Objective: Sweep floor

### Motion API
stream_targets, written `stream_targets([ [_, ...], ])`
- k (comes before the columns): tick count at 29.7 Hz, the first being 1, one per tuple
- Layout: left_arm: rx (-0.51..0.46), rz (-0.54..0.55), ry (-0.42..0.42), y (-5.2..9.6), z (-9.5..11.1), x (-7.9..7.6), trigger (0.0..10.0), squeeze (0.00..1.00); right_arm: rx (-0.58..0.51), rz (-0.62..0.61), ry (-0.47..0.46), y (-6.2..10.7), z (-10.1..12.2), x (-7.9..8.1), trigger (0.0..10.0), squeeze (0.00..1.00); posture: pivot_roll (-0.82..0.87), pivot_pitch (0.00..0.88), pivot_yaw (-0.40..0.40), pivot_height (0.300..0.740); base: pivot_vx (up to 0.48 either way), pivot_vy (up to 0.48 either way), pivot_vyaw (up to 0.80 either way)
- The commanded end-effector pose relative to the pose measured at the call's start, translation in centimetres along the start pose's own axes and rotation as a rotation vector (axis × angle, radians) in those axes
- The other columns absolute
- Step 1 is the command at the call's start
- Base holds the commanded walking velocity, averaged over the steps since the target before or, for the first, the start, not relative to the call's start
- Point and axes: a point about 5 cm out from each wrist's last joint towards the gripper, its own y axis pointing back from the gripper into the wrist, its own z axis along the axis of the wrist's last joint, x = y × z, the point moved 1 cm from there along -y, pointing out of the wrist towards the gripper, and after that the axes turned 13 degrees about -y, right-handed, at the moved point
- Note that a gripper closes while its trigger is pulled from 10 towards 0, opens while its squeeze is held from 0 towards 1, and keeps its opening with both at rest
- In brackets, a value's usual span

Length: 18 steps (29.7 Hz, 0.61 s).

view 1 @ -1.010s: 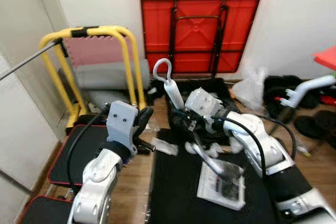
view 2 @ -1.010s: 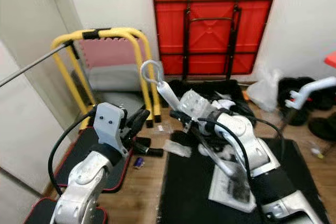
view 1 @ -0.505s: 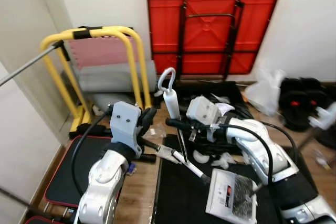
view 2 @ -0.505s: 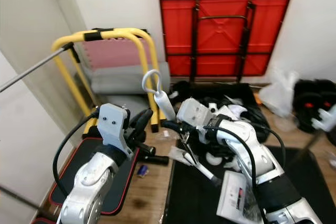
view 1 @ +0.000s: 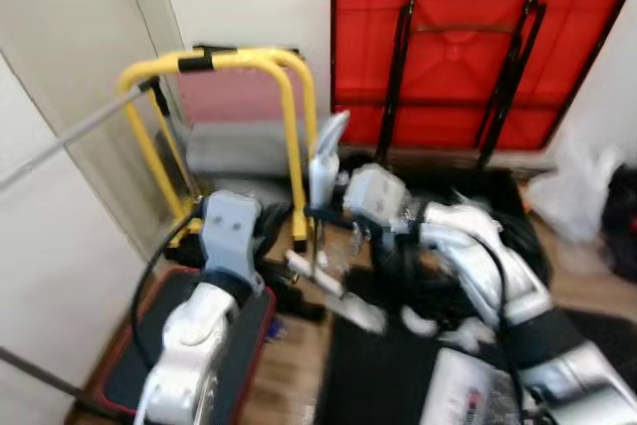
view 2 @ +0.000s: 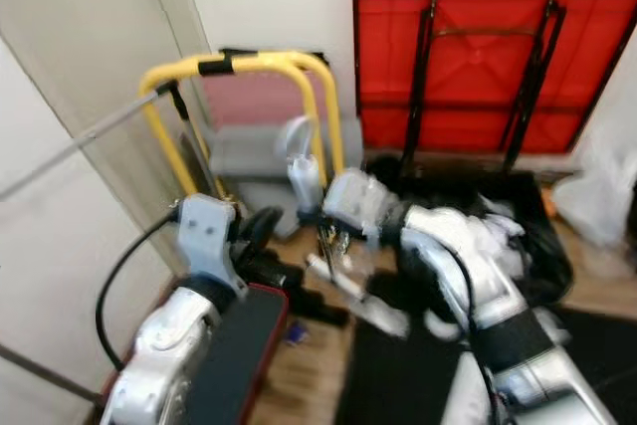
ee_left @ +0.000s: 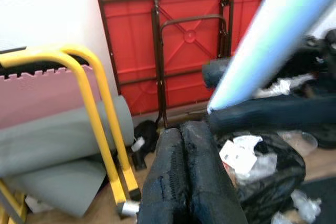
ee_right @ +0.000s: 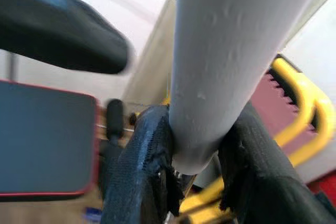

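Tool: right gripper (ee_right: pixel 197 182) clamps the pale grey plastic broom handle (view 1: pixel 320 171).
Handling: likely light, stiff, smooth; grip mid-shaft.
Left gripper (ee_left: pixel 184 182): fingers pressed together, empty.

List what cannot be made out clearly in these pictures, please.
- Broom handle, right wrist view: clamped in the right end effector; upper end cut off by edge.
- Broom head, eye views: lost in motion blur.
- White package, left eye view: cut by bottom edge.
- Left end effector: fingers together, empty.

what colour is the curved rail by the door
Yellow, with a black band on top: the rail shows best in the left eye view.
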Motion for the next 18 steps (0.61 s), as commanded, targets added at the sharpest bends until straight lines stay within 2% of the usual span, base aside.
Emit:
stream_targets([
  [1, 0.044, -0.004, -0.001, 0.8, -0.6, 0.2, 10.0, 0.0, -0.051, -0.059, 0.098, 0.0, 1.3, -1.2, 10.0, 0.0, -0.06, 0.085, -0.02, 0.74, 0.0, 0.0, 0.0],
  [4, 0.051, -0.013, 0.006, 1.5, -0.3, 0.1, 10.0, 0.0, -0.103, -0.154, 0.094, 0.0, 1.3, -3.1, 10.0, 0.0, -0.05, 0.121, -0.015, 0.74, 0.0, 0.0, 0.0],
  [6, 0.052, -0.013, 0.007, 1.7, -0.2, 0.1, 10.0, 0.0, -0.115, -0.161, 0.084, -0.1, 1.3, -3.4, 10.0, 0.0, -0.04, 0.126, -0.014, 0.74, 0.0, 0.0, 0.0],
  [8, 0.064, 0.0, -0.003, 2.4, 0.1, 0.3, 10.0, 0.0, -0.143, -0.178, 0.066, -0.2, 1.2, -4.3, 10.0, 0.0, -0.02, 0.16, -0.005, 0.74, 0.0, 0.0, 0.0],
  [12, 0.076, 0.017, -0.014, 2.8, 0.1, 0.6, 10.0, 0.0, -0.156, -0.189, 0.088, -0.1, 1.2, -4.8, 10.0, 0.0, -0.01, 0.179, 0.001, 0.74, 0.0, 0.0, 0.0],
  [15, 0.102, 0.048, -0.025, 3.7, 0.3, 1.2, 10.0, 0.0, -0.188, -0.2, 0.113, -0.1, 1.4, -5.5, 10.0, 0.0, 0.01, 0.208, 0.017, 0.74, 0.0, 0.0, 0.0],
  [18, 0.111, 0.06, -0.024, 4.1, 0.3, 1.4, 10.0, 0.0, -0.208, -0.192, 0.112, -0.2, 1.6, -5.6, 10.0, 0.0, 0.02, 0.221, 0.027, 0.74, 0.0, 0.0, 0.0],
])
